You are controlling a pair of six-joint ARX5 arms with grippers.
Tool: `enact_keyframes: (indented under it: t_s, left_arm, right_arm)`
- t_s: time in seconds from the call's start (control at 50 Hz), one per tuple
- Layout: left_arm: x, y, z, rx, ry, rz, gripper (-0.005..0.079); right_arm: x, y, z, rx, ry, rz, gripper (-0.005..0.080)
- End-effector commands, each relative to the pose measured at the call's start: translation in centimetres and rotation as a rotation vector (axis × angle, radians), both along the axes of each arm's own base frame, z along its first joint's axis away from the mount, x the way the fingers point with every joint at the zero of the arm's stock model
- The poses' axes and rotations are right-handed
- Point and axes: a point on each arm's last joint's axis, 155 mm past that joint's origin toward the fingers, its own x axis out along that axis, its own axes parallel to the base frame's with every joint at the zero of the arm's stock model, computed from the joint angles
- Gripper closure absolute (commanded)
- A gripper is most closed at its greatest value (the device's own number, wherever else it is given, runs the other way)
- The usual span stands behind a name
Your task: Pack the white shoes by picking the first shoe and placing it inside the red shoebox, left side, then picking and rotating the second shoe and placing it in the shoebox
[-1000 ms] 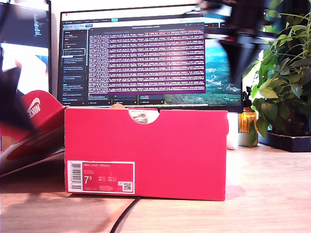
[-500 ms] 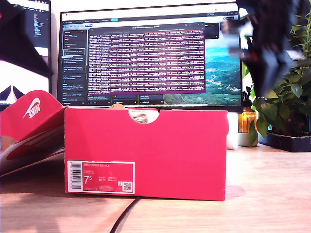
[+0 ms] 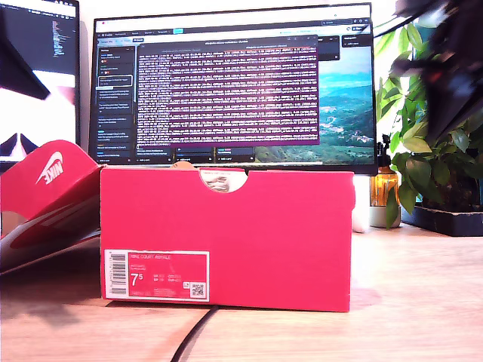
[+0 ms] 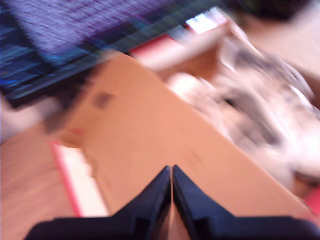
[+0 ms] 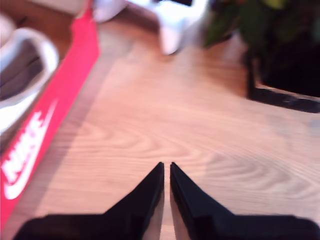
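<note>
The large red cardboard shoebox [image 3: 226,237] stands at the centre of the exterior view on the light wooden tabletop [image 3: 423,302], its white barcode label [image 3: 156,276] at the lower left of the near wall and a half-round notch cut in the top edge, through which only a sliver of white shows. Its red lid with a white swoosh [image 3: 47,175] leans at the exterior view's left, and a wide computer monitor [image 3: 234,90] fills the background, with a leafy green potted plant [image 3: 438,151] at the exterior view's right. What that view hides, the wrist views supply: the first wrist view, badly blurred, looks down on a brown cardboard flap of the box and what seems to be a white low-top sneaker [image 4: 260,110] lying inside. The second wrist view shows the box's red side wall with white lettering, the bare wood beside it, and the second white shoe [image 5: 22,75] inside the box. My first gripper [image 4: 171,172] has its black fingers pressed together, holding nothing, above the cardboard. My second gripper [image 5: 166,169] has its fingers nearly touching, also empty, over the bare tabletop.
</note>
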Motion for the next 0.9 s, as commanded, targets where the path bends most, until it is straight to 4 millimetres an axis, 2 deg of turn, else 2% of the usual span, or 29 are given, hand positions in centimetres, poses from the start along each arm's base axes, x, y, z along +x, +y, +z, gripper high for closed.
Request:
enact_keyframes:
  t_s: [0.0, 0.16, 0.3, 0.44, 0.68, 0.88]
  left_arm:
    - [-0.1, 0.1, -0.8, -0.016, 0.018, -0.003, 0.0754]
    - [0.1, 0.3, -0.8, -0.026, 0.009, -0.002, 0.0754]
    - [-0.2, 0.3, -2.8, -0.058, 0.036, -0.001, 0.0754]
    - [-0.4, 0.6, -5.0, -0.066, 0.059, 0.014, 0.0754]
    - [-0.2, 0.8, -5.5, -0.117, 0.046, 0.046, 0.0754]
    - [-0.1, 1.4, -6.7, -0.114, 0.025, 0.079, 0.0754]
  right_arm:
    - [-0.7, -0.8, -1.2, 0.007, -0.002, -0.024, 0.0764]
    - [-1.4, -2.8, -2.4, 0.025, -0.051, -0.089, 0.0764]
    - [-1.4, -3.9, -2.9, 0.052, -0.104, -0.135, 0.0764]
    - [-1.3, -3.6, -3.6, 0.087, -0.154, -0.134, 0.0764]
    - [-1.7, -3.2, -5.4, 0.111, -0.195, -0.120, 0.0764]
    - [-3.2, -3.5, -7.9, 0.107, -0.185, -0.125, 0.0764]
